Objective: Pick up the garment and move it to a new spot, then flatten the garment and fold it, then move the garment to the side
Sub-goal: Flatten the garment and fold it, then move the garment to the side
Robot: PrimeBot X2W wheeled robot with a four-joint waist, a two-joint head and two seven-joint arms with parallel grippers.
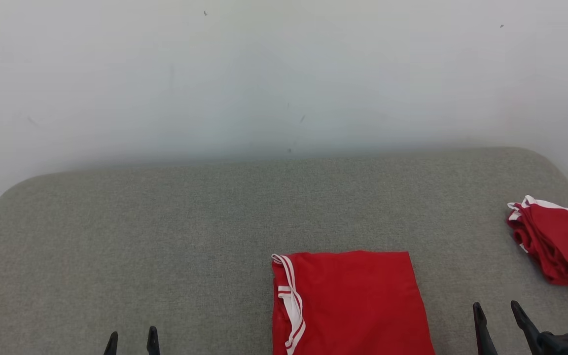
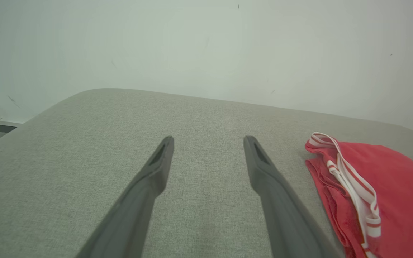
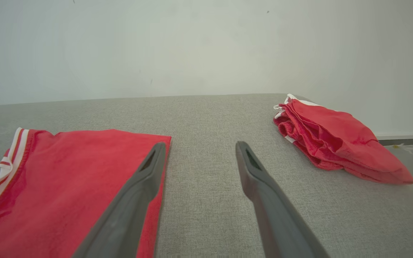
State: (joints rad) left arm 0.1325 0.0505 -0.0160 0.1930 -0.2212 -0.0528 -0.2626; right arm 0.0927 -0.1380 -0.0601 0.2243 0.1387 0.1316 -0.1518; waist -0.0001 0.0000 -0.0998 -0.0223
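A red garment (image 1: 353,301) with white-striped trim lies folded flat at the near middle of the grey padded table (image 1: 190,236). It shows at the right in the left wrist view (image 2: 389,193) and at the left in the right wrist view (image 3: 59,172). My left gripper (image 1: 132,341) stands open near the table's front edge, well left of the garment, nothing between its fingers (image 2: 160,161). My right gripper (image 1: 498,313) is open just right of the garment's right edge, above bare fabric, holding nothing.
A second red garment (image 1: 555,241) lies bunched in a pile at the table's right edge, also in the right wrist view (image 3: 335,139). A pale wall (image 1: 284,74) stands behind the table. The table's left half and back are bare grey fabric.
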